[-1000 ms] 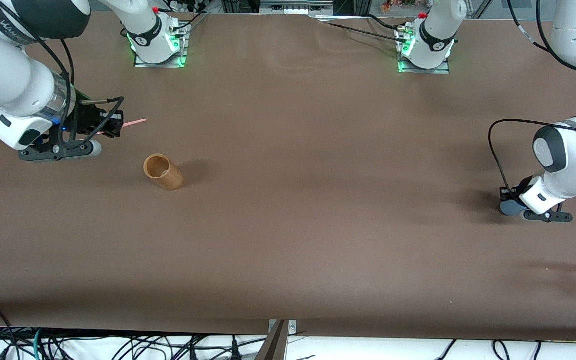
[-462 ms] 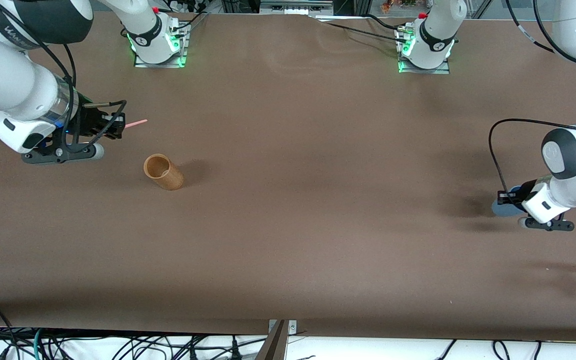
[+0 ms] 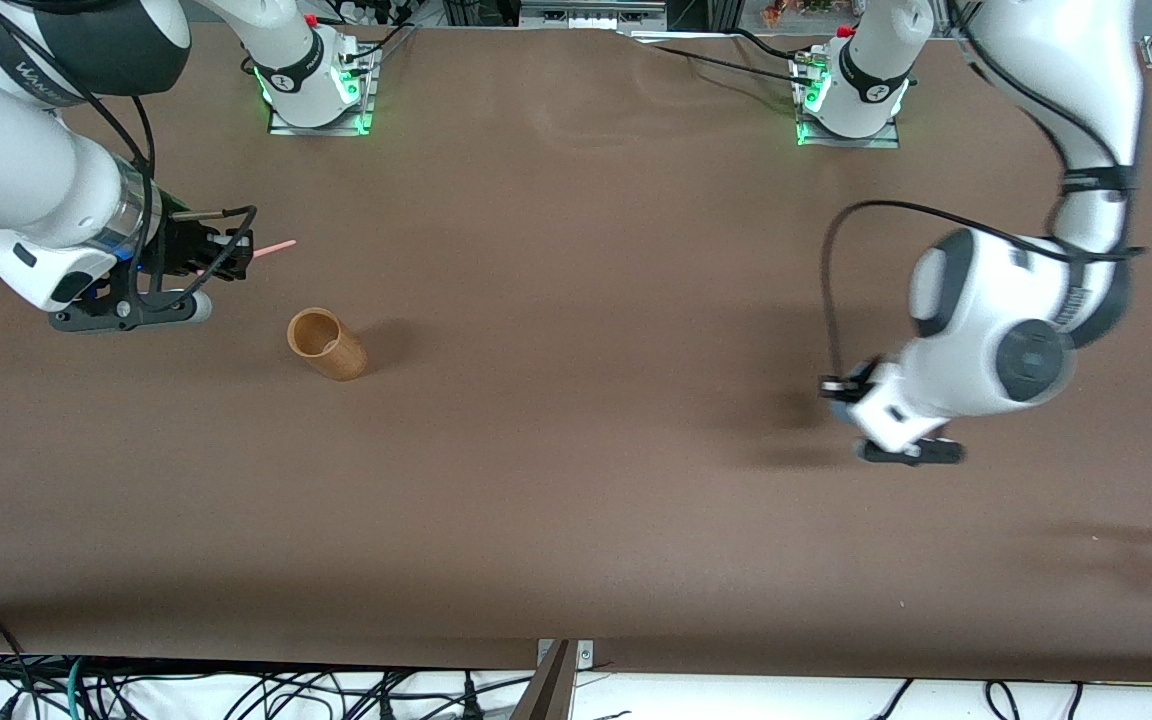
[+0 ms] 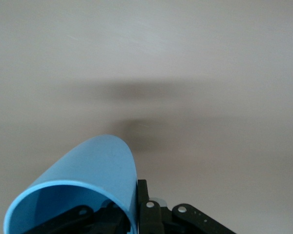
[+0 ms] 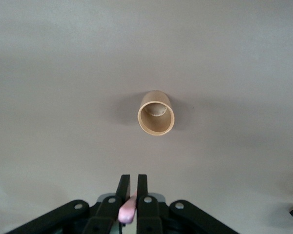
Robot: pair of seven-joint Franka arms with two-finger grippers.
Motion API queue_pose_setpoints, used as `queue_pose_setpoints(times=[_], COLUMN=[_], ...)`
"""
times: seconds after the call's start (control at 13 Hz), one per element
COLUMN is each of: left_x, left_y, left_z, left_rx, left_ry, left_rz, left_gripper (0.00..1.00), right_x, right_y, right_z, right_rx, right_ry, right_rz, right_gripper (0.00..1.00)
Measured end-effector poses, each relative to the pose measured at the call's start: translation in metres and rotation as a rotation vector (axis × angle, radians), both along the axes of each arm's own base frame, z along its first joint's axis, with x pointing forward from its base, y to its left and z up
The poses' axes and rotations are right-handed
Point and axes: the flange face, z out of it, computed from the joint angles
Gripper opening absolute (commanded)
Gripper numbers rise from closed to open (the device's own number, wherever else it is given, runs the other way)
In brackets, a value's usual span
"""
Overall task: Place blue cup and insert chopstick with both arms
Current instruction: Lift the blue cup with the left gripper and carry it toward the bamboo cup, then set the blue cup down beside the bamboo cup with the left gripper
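Left wrist view: the small light-blue plastic cup (image 4: 95, 175) is carried above the bare brown tabletop (image 3: 576, 480), its thin wall pinched at the rim by the closed fingers of the left gripper (image 4: 136, 214), one inside and one outside; it is judged light and somewhat flexible, so a gentle rim grip should suffice. The thin pink chopstick (image 3: 274, 245), stiff, light and likely slippery, is clamped near one end by the right gripper (image 3: 231, 252) close to the tan wooden cylindrical holder (image 3: 326, 344).

Blue cup (image 4: 95, 168): smooth plastic, slight sheen. Tan holder (image 3: 326, 344): wood, matt. Table (image 3: 576, 420): brown, matt covering.
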Motion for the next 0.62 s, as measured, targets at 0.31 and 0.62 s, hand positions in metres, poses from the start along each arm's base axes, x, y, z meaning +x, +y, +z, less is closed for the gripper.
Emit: queue_pose_setpoints(times=[0.31, 0.62], left_x=[-0.041, -0.058], left_y=[-0.139, -0.233], left_z=[-0.012, -0.038], left_rx=[-0.004, 0.005], left_ry=[0.04, 0.05], left_rz=[0.064, 0.146], left_gripper=[0.0, 0.0], right_x=[0.001, 0.001], right_y=[0.0, 0.006], right_z=[-0.003, -0.003], right_rx=[-0.002, -0.003], right_ry=[0.005, 0.0], right_rz=[-0.001, -0.01], right_gripper=[0.0, 0.0])
